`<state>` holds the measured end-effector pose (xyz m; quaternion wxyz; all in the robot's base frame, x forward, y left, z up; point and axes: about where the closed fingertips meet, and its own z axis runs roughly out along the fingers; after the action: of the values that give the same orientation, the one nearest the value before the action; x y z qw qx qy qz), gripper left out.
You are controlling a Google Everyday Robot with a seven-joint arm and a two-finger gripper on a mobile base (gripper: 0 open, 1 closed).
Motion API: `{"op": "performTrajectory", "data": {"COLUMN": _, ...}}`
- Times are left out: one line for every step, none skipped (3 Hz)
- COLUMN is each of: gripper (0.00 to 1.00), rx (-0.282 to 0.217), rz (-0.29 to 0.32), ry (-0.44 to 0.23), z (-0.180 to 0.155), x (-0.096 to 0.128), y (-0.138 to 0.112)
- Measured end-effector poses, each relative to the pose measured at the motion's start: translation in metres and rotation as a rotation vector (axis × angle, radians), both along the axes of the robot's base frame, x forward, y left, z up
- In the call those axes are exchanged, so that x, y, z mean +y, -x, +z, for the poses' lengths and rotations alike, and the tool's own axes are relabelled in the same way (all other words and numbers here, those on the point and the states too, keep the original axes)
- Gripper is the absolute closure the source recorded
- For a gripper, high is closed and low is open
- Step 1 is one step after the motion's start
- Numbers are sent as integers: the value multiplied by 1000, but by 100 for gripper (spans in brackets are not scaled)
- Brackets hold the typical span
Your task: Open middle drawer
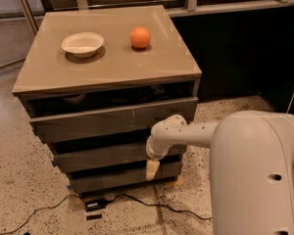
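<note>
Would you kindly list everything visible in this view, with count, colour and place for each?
cabinet: one, grey-brown, centre-left, three stacked drawer fronts
bowl: one, white, on cabinet top, left
orange: one, orange, on cabinet top, right of bowl
top drawer: one, grey-brown, largest front
middle drawer: one, grey-brown, below top drawer
bottom drawer: one, grey-brown, narrowest, lowest
cable: one, black, on floor before cabinet
floor: one, speckled beige, around cabinet
arm: one, white, reaching from lower right
gripper: one, cream, pointing down at the middle drawer's right end
</note>
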<state>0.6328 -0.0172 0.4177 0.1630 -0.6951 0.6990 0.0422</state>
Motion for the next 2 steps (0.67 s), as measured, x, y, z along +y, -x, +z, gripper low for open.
{"op": "performTrajectory", "data": {"gripper": 0, "rx": 2, "rz": -3, "ry": 11, "z": -4, "x": 0, "y": -5}}
{"op": "performTrajectory", "data": {"gripper": 0, "rx": -14, "rz": -23, "ry": 10, "z": -3, "x": -5, "y": -28}}
